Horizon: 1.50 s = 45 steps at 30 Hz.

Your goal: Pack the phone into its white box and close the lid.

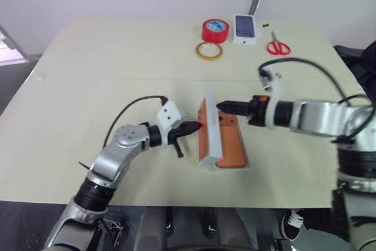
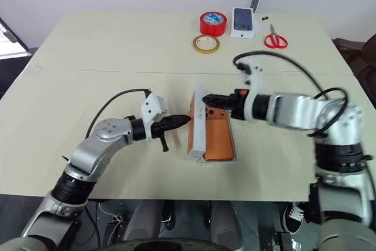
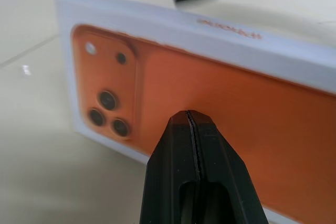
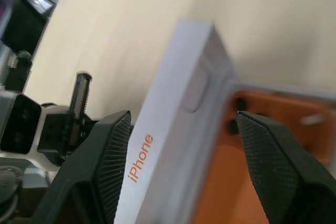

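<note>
Head views: the lid (image 1: 210, 131) stands on edge between both tools on the desk (image 1: 117, 86), over the white box (image 2: 226, 160) holding the phone (image 2: 218, 139); left wrist view: left tool (image 3: 191, 118) closed, tips against the lid's printed face; right wrist view: right tool (image 4: 181, 124) parted astride the lid's top edge.

A: What colours are on the lid (image 3: 210, 77)?
B: White card, with an orange phone picture showing dark lenses and orange lettering on its edge.
A: And the rest?
B: Orange phone (image 1: 230, 145), beige bench (image 1: 88, 86), red tape roll (image 1: 215, 30), red scissors (image 1: 278, 46).
</note>
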Motion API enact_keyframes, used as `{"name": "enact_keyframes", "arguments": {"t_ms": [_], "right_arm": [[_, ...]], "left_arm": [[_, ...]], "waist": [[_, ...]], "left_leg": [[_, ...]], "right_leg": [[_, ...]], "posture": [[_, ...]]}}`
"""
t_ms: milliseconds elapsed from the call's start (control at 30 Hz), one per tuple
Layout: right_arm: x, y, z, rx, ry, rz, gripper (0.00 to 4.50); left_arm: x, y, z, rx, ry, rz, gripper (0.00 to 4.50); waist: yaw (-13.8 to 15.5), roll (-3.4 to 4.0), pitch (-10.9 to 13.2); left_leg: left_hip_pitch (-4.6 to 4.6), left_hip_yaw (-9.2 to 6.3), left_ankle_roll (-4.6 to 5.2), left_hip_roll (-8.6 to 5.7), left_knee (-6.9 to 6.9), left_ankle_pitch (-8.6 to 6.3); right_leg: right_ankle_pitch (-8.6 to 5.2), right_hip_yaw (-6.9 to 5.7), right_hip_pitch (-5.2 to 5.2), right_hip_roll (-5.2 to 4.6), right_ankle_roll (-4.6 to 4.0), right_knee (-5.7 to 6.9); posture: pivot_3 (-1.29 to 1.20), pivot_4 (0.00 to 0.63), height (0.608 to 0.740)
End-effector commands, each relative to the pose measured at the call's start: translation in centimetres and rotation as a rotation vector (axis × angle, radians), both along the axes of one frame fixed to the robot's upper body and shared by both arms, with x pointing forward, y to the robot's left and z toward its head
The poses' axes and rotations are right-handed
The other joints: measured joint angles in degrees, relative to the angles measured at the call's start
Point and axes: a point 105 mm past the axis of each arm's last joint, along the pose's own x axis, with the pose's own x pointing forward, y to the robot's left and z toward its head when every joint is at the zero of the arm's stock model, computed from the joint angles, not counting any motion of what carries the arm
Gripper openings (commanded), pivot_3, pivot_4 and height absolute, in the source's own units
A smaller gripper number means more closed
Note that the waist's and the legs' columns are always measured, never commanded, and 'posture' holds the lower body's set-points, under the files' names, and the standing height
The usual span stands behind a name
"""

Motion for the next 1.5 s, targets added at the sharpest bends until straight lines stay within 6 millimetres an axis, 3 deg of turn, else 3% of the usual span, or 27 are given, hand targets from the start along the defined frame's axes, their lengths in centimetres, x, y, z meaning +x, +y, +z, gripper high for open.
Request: {"name": "enact_keyframes", "arguments": {"t_ms": [33, 100, 167, 267, 300, 367, 433, 533, 667, 800, 1133, 1500], "right_arm": [[0.1, -0.9, -0.1, -0.099, -0.021, 0.005, 3.45], [0.5, -1.8, -0.2, -0.141, -0.038, -0.020, 3.45], [0.8, -2.7, -0.6, -0.190, -0.053, -0.039, 2.94], [1.0, -3.3, -0.7, -0.265, -0.096, -0.028, 1.64], [1.1, -3.7, -0.8, -0.336, -0.130, -0.019, 0.97], [1.1, -4.2, -1.0, -0.472, -0.195, 0.015, 0.06], [1.0, -4.5, -1.3, -0.583, -0.252, 0.073, 0.06], [0.7, -4.2, -2.1, -0.672, -0.300, 0.169, 0.06], [0.4, -3.3, -2.9, -0.697, -0.331, 0.254, 0.06], [-0.1, -2.4, -4.0, -0.721, -0.331, 0.332, 0.06], [-0.9, -0.8, -4.2, -0.713, -0.358, 0.433, 0.06], [-2.7, -0.7, -4.5, -0.726, -0.351, 0.514, 0.06]], "left_arm": [[-0.2, -1.5, 0.2, 0.017, -0.028, -0.038, 0.00], [-0.1, -2.0, 0.0, 0.017, -0.024, -0.035, 0.00], [0.1, -2.2, 0.6, -0.009, -0.025, -0.021, 0.00], [0.6, -1.6, 1.6, -0.059, -0.016, 0.022, 0.00], [0.9, -1.1, 2.2, -0.084, -0.011, 0.046, 0.00], [1.3, 0.1, 3.2, -0.114, -0.012, 0.092, 0.00], [1.8, 1.3, 3.4, -0.105, -0.007, 0.143, 0.00], [2.6, 3.2, 2.1, -0.022, 0.025, 0.226, 0.00], [2.9, 4.1, 0.1, 0.099, 0.062, 0.253, 0.00], [2.2, 2.9, -1.4, 0.179, 0.104, 0.180, 0.00], [0.1, -0.7, -0.6, 0.165, 0.107, -0.015, 0.00], [-2.0, -2.2, 0.5, 0.115, 0.140, -0.128, 0.00]], "waist": [[0.0, 0.00, 0.0], [0.0, 0.01, 0.0], [0.0, 0.01, 0.0], [0.0, 0.01, 0.0], [0.0, 0.01, 0.0], [0.0, 0.05, 0.0], [0.0, 0.07, 0.0], [0.0, 0.07, 0.0], [0.1, 0.07, 0.0], [0.2, 0.06, 0.0], [0.0, 0.06, 0.0], [0.1, 0.05, 0.0]], "left_leg": [[0.00, 0.01, 0.00, 0.01, 0.00, 0.00], [0.00, 0.00, 0.00, 0.02, 0.02, 0.00], [0.00, -0.02, 0.00, 0.02, 0.03, 0.00], [-0.02, -0.02, 0.00, 0.02, 0.04, 0.00], [-0.03, -0.03, 0.00, 0.02, 0.04, 0.00], [-0.05, -0.03, 0.00, 0.02, 0.04, 0.00], [-0.08, -0.06, 0.00, 0.03, 0.04, 0.00], [-0.07, -0.05, 0.00, 0.02, 0.04, 0.00], [-0.07, -0.03, -0.01, 0.01, 0.04, 0.00], [-0.08, -0.02, -0.01, 0.00, 0.07, 0.00], [-0.08, 0.00, -0.01, -0.03, 0.08, 0.00], [-0.07, -0.02, -0.01, -0.03, 0.09, 0.00]], "right_leg": [[0.01, -0.01, 0.00, 0.03, 0.02, 0.00], [0.01, -0.01, -0.01, 0.04, 0.01, 0.04], [0.02, 0.00, -0.01, 0.03, 0.01, 0.03], [0.04, 0.00, -0.02, 0.02, 0.05, 0.02], [0.04, 0.00, -0.03, 0.02, 0.05, 0.01], [0.03, 0.01, -0.07, 0.01, 0.04, 0.02], [0.00, 0.00, -0.10, 0.02, -0.01, 0.01], [-0.07, 0.00, -0.10, 0.02, -0.12, -0.01], [-0.07, 0.00, -0.10, 0.01, -0.13, 0.00], [-0.07, 0.00, -0.09, -0.06, -0.13, -0.02], [-0.06, -0.01, -0.10, -0.09, -0.11, 0.00], [-0.07, -0.01, -0.08, -0.09, -0.12, 0.04]], "posture": [[0.00, 0.150, 0.740], [0.00, 0.150, 0.740], [0.00, 0.150, 0.740], [0.00, 0.150, 0.740], [0.00, 0.150, 0.740], [0.00, 0.150, 0.740], [0.00, 0.150, 0.740], [0.00, 0.150, 0.740], [0.00, 0.150, 0.740], [0.00, 0.150, 0.740], [0.00, 0.150, 0.740], [0.00, 0.150, 0.740]]}}
